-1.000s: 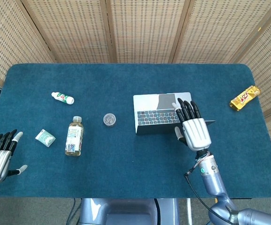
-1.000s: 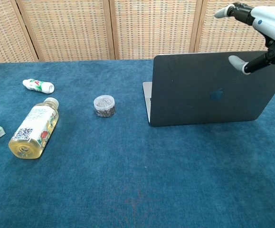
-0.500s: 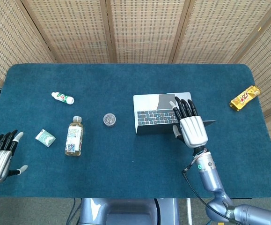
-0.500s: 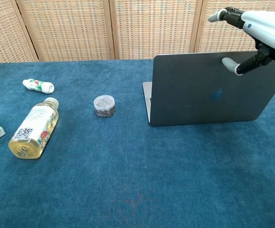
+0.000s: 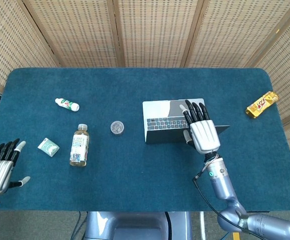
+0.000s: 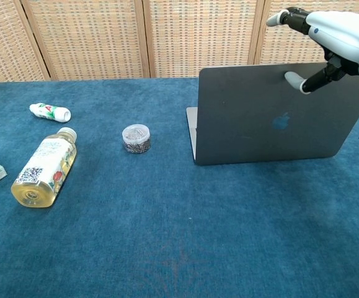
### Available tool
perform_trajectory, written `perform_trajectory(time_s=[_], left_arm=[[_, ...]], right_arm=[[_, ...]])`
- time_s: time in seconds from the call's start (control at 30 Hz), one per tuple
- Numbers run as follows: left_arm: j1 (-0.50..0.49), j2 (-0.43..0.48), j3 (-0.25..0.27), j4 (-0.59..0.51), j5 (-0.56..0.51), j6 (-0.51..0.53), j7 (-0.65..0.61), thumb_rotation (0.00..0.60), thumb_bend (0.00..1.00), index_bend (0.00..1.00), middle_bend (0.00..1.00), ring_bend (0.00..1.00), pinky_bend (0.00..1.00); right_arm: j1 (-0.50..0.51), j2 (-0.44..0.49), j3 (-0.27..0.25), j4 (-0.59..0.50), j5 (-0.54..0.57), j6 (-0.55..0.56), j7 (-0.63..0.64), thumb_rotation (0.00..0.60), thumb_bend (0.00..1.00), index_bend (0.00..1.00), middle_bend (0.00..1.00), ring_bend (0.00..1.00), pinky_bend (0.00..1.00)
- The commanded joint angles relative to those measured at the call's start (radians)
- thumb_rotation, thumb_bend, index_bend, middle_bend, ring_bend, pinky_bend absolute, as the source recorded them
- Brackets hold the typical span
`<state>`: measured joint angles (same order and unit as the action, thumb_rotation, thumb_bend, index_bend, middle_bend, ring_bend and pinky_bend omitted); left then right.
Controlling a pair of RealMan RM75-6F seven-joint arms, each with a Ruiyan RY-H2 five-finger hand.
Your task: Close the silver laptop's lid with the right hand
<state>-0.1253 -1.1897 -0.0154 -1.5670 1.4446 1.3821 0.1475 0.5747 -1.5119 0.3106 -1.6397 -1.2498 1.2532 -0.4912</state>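
- The tabletop [image 5: 134,80] wears a dark teal, felt-like cloth with rounded corners; woven cane screens stand behind its far edge
- The silver laptop [image 5: 172,121] sits right of centre, nearer the right edge than the left; its lid [image 6: 278,115], a flat dark-grey slab with a small logo, stands upright with its back toward the near edge
- The right hand [image 5: 201,129] hangs over the lid's top edge, pale shell and black fingers stretched flat and spread over the keyboard, gripping nothing; whether it touches the lid cannot be told
- A small round clear jar [image 5: 117,127] stands just left of the laptop, apart from it
- A clear plastic bottle [image 5: 79,145] of yellowish liquid lies on its side further left; a small green-and-white packet [image 5: 48,147] lies beside it; a little white tube [image 5: 67,104] lies beyond them
- A shiny gold wrapped bar [image 5: 262,104] rests by the right edge
- The left hand [image 5: 0,167] hovers at the near left corner, fingers apart, empty
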Motion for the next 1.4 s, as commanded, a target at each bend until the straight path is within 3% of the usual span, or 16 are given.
perform_trajectory(time_s=[0.03,1.1,1.4], left_arm=[[-0.001,-0.001,0.001,0.002,-0.002,-0.003,0.0,0.6,0.0,0.0,0.0,0.0,0.0],[-0.009,-0.01,0.0,0.016,-0.018,-0.024,-0.006,0.6,0.0,0.0,0.0,0.0,0.0],[-0.012,-0.012,-0.001,0.022,-0.027,-0.033,-0.006,0.6,0.0,0.0,0.0,0.0,0.0]], right_arm=[[0.007,-0.002,0.002,0.002,0.006,-0.004,-0.004,0.6,0.52,0.0,0.0,0.0,0.0],[0.121,-0.045,0.03,0.114,0.104,-0.074,-0.055,0.6,0.52,0.0,0.0,0.0,0.0],[0.153,-0.054,0.034,0.152,0.13,-0.097,-0.065,0.6,0.45,0.0,0.0,0.0,0.0]])
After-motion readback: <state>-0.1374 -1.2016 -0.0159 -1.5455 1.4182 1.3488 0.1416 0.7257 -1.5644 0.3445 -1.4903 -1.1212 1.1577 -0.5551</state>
